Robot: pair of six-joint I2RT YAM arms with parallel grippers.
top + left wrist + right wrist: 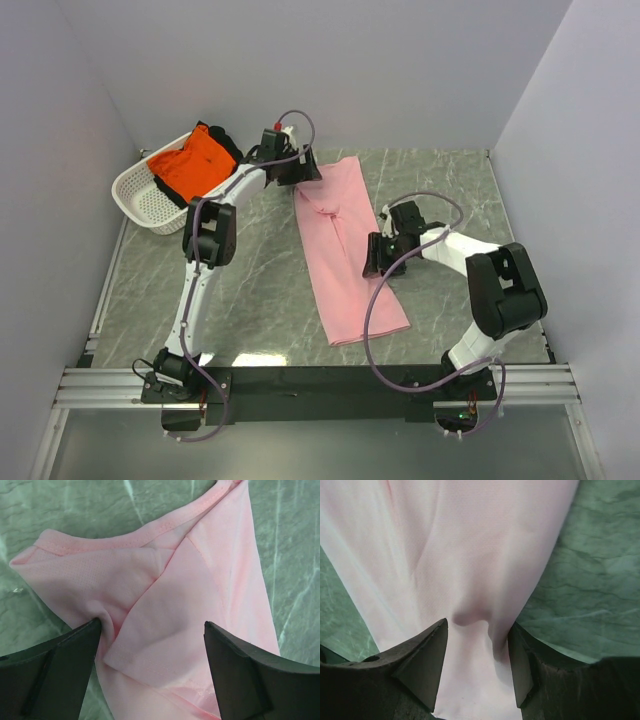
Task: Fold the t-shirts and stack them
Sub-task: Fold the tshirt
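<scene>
The light pink t-shirt (338, 240) lies on the marble table as a long narrow strip running from far to near. My left gripper (297, 172) is at its far left corner. In the left wrist view that gripper (152, 622) is wide open over a sleeve and the collar seam of the pink shirt (200, 575), and its left finger (75, 655) touches a bunched fold. My right gripper (376, 257) sits at the strip's right edge, halfway along. There it (477, 622) stands open and pressed onto the pink fabric (470, 545), which puckers between the fingertips. The bright orange t-shirt (190, 162) lies crumpled in the basket.
The white perforated basket (140, 198) stands at the far left, tilted, with a dark item (222, 135) behind the orange shirt. Grey walls close in the table on the left, back and right. Green marble tabletop (250, 280) shows on both sides of the pink strip.
</scene>
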